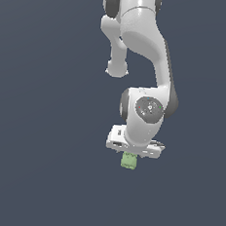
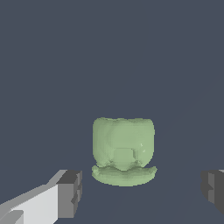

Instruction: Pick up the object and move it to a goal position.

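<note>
Spread wide, the gripper [image 2: 140,192] is showing its two dark-tipped fingers [image 2: 70,192] at opposite sides of the wrist view, with a broad gap between them and nothing clamped in it. Neither pad is touching anything.

Between those fingers, the object [image 2: 123,151] is sitting: a small pale green lump with rounded corners and a flared lip along one edge. It is lying roughly midway across the gap, apart from both fingers, though closer to the one with the white link behind it.

From the exterior view, the white arm [image 1: 145,54] is reaching down from above, and the gripper [image 1: 130,153] is hanging directly over the object [image 1: 129,161], which is peeking out just beneath the hand's white body. Fingertips are hidden there, so how deep the lump is sitting between them is hard to judge. Everything is set against a plain dark blue-grey surface [image 1: 35,176].
</note>
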{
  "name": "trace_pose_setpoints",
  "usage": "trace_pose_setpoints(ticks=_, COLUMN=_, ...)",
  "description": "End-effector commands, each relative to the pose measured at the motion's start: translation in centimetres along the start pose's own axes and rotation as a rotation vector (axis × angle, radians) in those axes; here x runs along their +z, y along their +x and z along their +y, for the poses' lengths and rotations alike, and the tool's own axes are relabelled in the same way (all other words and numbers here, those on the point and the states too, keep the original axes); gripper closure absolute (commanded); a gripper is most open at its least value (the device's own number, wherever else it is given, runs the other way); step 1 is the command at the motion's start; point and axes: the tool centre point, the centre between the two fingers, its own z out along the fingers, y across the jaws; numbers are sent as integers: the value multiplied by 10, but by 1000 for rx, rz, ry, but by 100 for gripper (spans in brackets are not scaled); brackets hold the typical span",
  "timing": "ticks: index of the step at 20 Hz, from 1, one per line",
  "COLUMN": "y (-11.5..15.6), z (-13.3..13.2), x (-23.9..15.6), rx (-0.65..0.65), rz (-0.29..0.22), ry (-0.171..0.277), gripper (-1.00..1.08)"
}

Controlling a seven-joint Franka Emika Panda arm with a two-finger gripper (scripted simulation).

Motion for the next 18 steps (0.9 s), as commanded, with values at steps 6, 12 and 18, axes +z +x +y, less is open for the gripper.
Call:
trace_pose_setpoints(ticks=6, y=7, z=-8, x=7, rx=16, rz=3, ry=3, gripper=-92)
trace_pose_setpoints(ticks=12, y=6, z=-8, x=13, rx=15, rz=2, ry=2, gripper=-92)
trace_pose_setpoints(ticks=18, y=6, z=-8, x=44, rx=16, rz=3, ry=3, gripper=-92)
